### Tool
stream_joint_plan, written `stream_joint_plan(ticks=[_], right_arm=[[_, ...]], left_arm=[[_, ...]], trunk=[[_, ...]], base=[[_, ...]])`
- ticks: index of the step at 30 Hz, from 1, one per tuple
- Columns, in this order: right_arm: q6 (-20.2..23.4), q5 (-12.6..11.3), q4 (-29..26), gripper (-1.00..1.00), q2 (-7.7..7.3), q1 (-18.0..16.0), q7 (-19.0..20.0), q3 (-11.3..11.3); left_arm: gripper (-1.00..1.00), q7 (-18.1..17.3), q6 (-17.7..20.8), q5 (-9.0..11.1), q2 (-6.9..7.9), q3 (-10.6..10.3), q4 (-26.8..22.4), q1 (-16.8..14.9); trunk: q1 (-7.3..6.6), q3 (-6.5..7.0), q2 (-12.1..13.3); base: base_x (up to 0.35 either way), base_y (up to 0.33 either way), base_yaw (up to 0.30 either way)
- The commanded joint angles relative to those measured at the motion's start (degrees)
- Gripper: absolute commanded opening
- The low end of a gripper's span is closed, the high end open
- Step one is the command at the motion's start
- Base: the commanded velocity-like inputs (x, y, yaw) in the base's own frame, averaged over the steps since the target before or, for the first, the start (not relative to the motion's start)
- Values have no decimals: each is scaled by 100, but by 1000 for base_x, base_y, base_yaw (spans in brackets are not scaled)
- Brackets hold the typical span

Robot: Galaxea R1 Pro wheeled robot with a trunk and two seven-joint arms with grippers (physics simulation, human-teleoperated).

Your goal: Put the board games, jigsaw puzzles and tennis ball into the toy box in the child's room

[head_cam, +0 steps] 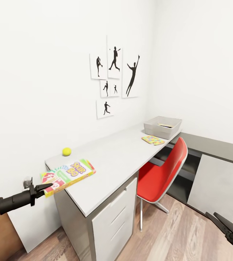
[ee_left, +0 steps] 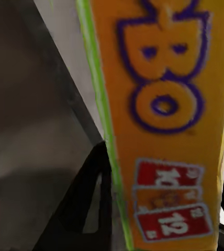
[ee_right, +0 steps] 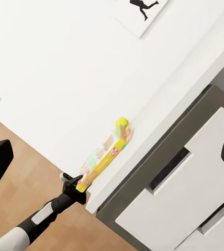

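The surface (head_cam: pixel 113 163) ran from lower left to centre right of the head view, the toy box (head_cam: pixel 162 126) at its far end. The SKIP-BO box (head_cam: pixel 68 176), at lower left overhanging the near edge, was gripped at its end by the left gripper (head_cam: pixel 46 187), fingers closed narrowly on it. Carrying it to the toy box was judged next. The right gripper (head_cam: pixel 228 225) hung spread and empty at lower right.

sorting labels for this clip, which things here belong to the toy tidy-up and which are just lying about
Part of the job:
- SKIP-BO game box, held at its end by the left gripper
- tennis ball
- jigsaw puzzle
- toy box
- table

Just there:
- red chair
- wall posters
- low dark cabinet
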Motion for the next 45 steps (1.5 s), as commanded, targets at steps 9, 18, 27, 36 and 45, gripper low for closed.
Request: stream_joint_plan(ticks=[9, 18, 27, 36, 45], right_arm=[[38, -30, -2, 100, -1, 1, 2, 1], [31, -30, -2, 100, 9, 1, 3, 0], [29, -30, -2, 100, 6, 1, 4, -5], [23, -48, -2, 100, -16, 1, 13, -7], [21, -33, 3, 100, -29, 1, 6, -80]], left_arm=[[-100, -71, 0, -30, 7, 1, -2, -3], [-100, -115, -16, -22, 17, -3, -35, -6], [-100, -810, 16, -28, 82, -17, -105, -52], [-100, -1212, 180, -62, 78, -140, -446, -80], [-100, -1437, 260, -66, 92, -432, -707, -81]], trunk=[[-88, 67, 158], [-286, 228, 519], [-483, 390, 880], [-681, 552, 1241], [-879, 713, 1602]], base=[[0, 0, 0], [0, 0, 0], [0, 0, 0], [0, 0, 0], [0, 0, 0]])
